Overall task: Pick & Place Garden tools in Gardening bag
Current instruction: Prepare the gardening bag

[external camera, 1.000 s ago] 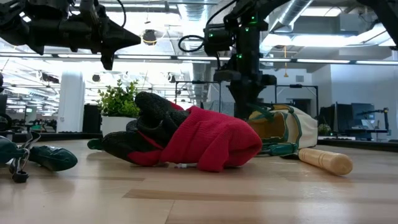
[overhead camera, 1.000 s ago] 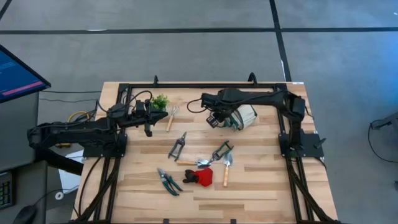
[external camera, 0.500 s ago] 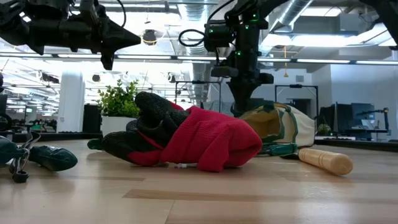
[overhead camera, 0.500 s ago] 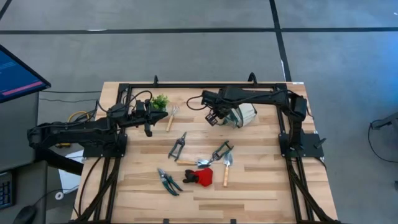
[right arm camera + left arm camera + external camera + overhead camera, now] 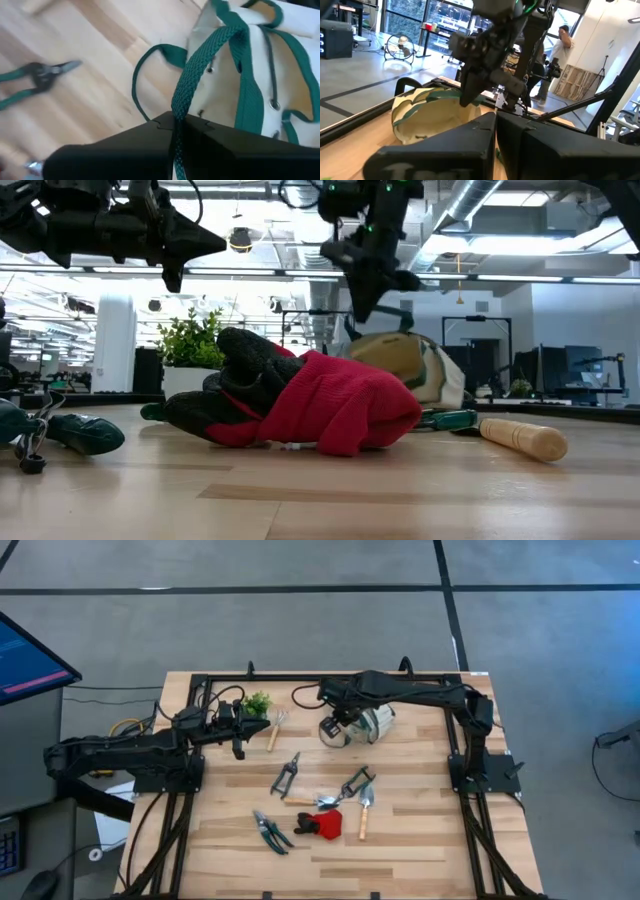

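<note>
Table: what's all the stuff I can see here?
bag: one, cream with green trim, back middle
plant: one, green, back left
wooden-handled tools: three, one by plant, two near front
shears: three, dark or green, middle and front
glove: one, red and black, front
screen: one, blue, left of table
people: two, far behind table
left fingers: shut, empty, by plant
right fingers: shut on bag handle

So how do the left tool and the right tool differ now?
The right tool is shut on the gardening bag by its green handle, above the table's middle; the left tool is shut on nothing. The left tool hangs beside the potted plant. Both are dark two-finger tools held above the table.
</note>
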Tool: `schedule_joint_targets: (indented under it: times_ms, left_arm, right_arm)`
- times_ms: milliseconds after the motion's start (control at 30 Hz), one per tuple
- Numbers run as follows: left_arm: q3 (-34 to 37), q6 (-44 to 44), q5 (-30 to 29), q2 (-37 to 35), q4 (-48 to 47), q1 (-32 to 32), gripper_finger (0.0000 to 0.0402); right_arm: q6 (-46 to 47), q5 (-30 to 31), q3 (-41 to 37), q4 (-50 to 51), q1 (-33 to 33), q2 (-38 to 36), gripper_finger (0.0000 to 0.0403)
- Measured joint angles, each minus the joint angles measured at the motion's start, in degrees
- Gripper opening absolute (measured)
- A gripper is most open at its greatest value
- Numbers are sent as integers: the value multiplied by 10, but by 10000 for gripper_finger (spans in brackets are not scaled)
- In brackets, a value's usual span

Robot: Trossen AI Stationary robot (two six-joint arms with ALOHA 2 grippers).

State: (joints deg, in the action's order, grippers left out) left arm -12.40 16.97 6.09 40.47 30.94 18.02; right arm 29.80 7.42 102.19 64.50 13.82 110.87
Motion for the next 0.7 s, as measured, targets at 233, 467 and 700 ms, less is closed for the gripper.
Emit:
schedule_joint_targets:
  times_ms: [233, 467, 700]
  left_arm:
    - [0, 0, 0, 0, 0, 0, 2]
    - [0, 0, 0, 0, 0, 0, 2]
    - [0, 0, 0, 0, 0, 0, 2]
  right_arm:
    - [-4, -90, 61, 21, -11, 0, 1]
    - [-32, -166, 93, -5, -34, 0, 1]
    - [-65, -167, 97, -2, -22, 0, 0]
